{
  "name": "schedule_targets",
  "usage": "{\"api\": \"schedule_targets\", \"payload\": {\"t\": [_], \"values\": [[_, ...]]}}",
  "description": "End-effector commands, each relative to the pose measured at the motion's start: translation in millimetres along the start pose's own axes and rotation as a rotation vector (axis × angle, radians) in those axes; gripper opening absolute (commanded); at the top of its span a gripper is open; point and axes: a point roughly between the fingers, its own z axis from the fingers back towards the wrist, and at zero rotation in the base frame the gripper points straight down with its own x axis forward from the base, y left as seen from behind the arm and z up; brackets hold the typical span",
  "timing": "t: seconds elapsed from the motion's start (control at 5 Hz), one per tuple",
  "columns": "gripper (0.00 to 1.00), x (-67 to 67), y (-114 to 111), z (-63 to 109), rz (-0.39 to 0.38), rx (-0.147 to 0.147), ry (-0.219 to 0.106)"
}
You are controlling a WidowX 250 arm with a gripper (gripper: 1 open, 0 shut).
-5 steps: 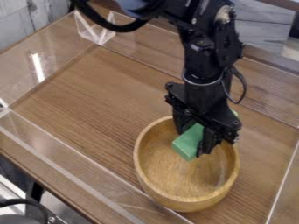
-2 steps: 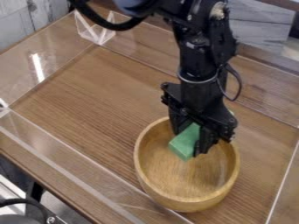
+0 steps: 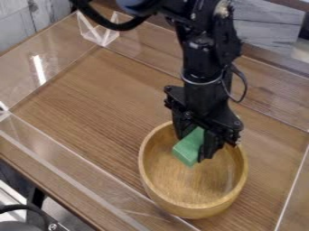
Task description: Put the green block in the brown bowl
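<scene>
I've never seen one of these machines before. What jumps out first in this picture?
Your eye lands on the black robot arm reaching down from the top, its gripper pointing straight down with a bright green block pinched between its fingers. Right beneath sits a big round brown bowl of pale wood, at the lower right of a wood-grain table edged by clear plastic walls.

A single camera looks down at a slant from above and off one corner of the wooden bench (image 3: pixel 97 99), so the grain and the clear side walls (image 3: pixel 72 144) run diagonally across the frame. It sits fairly near: the bench fills almost the whole picture, the arm (image 3: pixel 200 45) enters from the top edge, and the bench's near edge cuts across the lower left.
</scene>
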Motion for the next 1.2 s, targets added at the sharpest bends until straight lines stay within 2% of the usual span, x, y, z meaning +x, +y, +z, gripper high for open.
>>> {"api": "schedule_targets", "payload": {"t": [0.0, 0.4, 1.0], "values": [[0.0, 5.6, 2.3, 13.7, 0.012, -0.008, -0.045], [0.0, 3.0, 2.3, 18.0, 0.021, -0.022, -0.037], [0.0, 4.2, 6.6, 12.5, 0.038, -0.037, -0.044]]}}
